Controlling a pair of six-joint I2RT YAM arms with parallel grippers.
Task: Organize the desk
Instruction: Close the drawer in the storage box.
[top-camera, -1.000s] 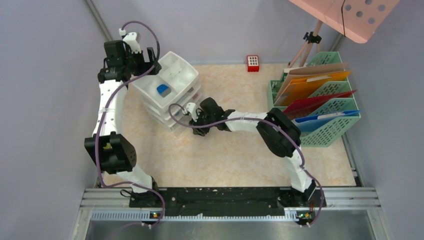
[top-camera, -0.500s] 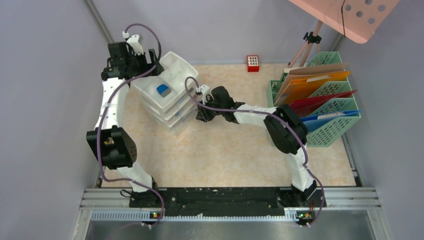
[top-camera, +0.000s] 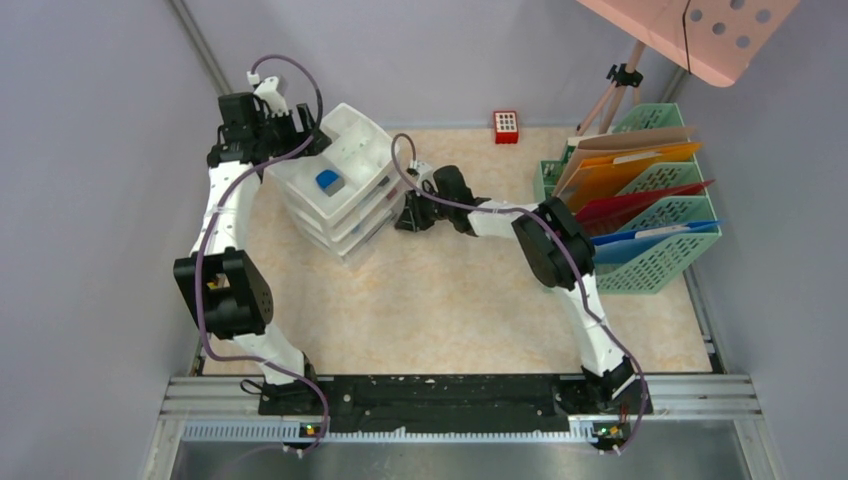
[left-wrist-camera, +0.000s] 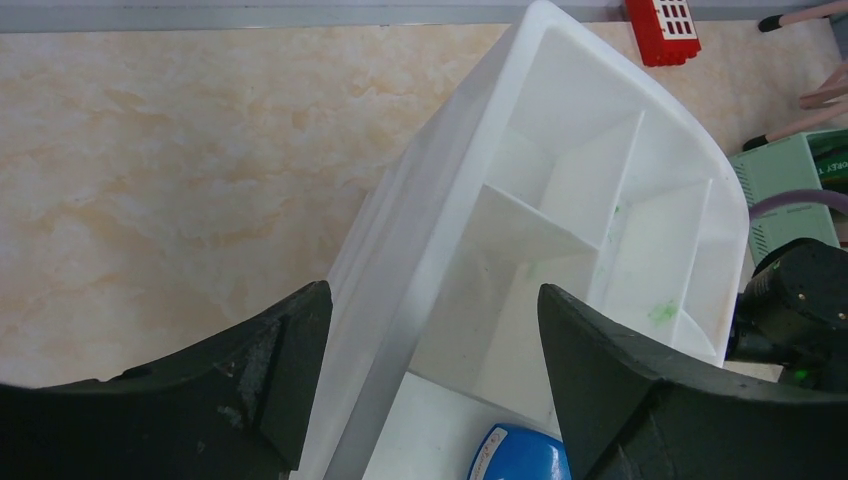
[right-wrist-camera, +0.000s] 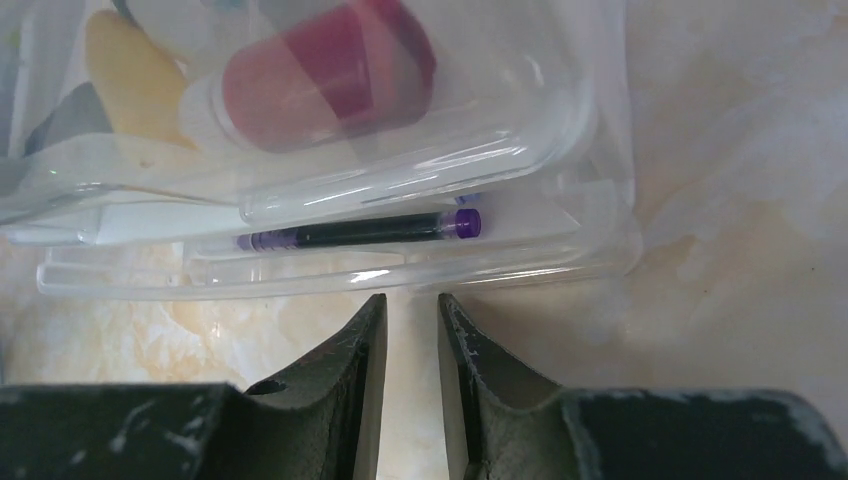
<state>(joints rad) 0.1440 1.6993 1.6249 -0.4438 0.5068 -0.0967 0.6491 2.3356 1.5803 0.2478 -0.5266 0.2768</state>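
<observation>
The desk (top-camera: 470, 300) is a beige marbled tabletop. A white drawer unit (top-camera: 350, 195) stands at its back left, with a blue object (top-camera: 326, 181) in the top tray. My left gripper (top-camera: 285, 135) is open over the unit's back-left corner. In the left wrist view its fingers (left-wrist-camera: 290, 350) straddle the tray's wall (left-wrist-camera: 400, 300), with the blue object (left-wrist-camera: 515, 455) below. My right gripper (top-camera: 405, 212) is at the unit's right side, fingers almost together and empty (right-wrist-camera: 412, 305), just before a clear drawer front (right-wrist-camera: 330, 265) holding a purple pen (right-wrist-camera: 360, 232).
A small red block (top-camera: 506, 126) sits at the back wall. A green mesh file rack (top-camera: 655, 250) with coloured folders stands at the right. A pink stand (top-camera: 690, 30) on thin legs overhangs the back right corner. A black rail (top-camera: 440, 395) runs along the near edge.
My right gripper has moved farther back along the drawer unit's right side. The lower drawers stick out less. My left gripper shifted slightly right over the top tray.
</observation>
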